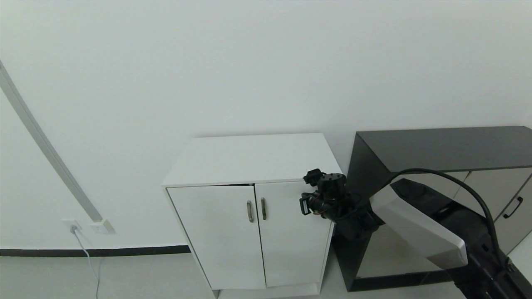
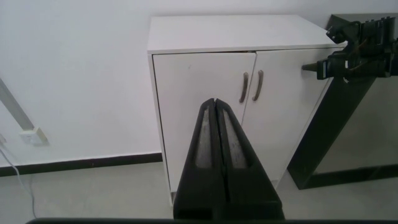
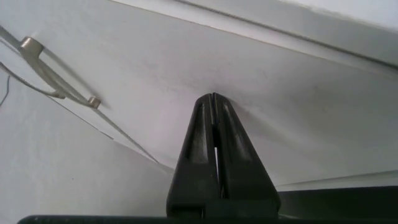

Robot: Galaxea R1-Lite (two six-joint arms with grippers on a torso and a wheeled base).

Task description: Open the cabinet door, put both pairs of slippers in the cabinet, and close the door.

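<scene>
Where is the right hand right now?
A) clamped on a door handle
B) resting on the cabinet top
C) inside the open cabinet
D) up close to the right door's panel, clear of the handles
D: the right hand, shut, has its tip at the right door, with both handles off to one side, ungripped.

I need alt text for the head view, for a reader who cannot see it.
A white cabinet with two doors that look shut stands against a white wall; the right gripper is near the top of its right door. A black cabinet stands beside it.
</scene>
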